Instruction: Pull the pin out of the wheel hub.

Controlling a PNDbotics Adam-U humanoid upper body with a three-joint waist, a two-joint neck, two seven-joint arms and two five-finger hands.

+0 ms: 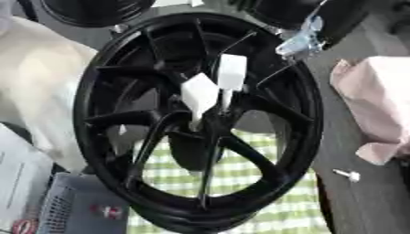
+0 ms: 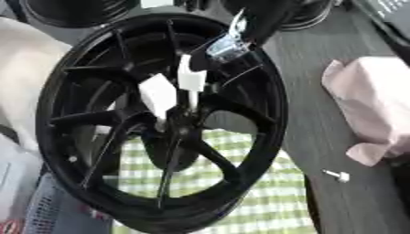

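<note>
Two white pins [image 1: 210, 91] stick out of the black wheel hub [image 1: 196, 119], their tips hidden inside it. Right hand [image 1: 308, 34] is near the rim; whether its fingers are apart or together, I cannot tell. Another small pin [image 1: 347, 174] lies by the desk's right edge.

Black spoked wheel hub [image 1: 200, 119] lies flat, two white pins [image 1: 200, 93] at centre.

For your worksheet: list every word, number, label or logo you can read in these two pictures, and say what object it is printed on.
None can be read.
Grey mesh basket, lower left: a small red mark on its front, too blurred to read.
White object at the left edge: a red patch near the bottom corner, unreadable.
Black wheel, white pins and pink cloth: no visible text.
</note>
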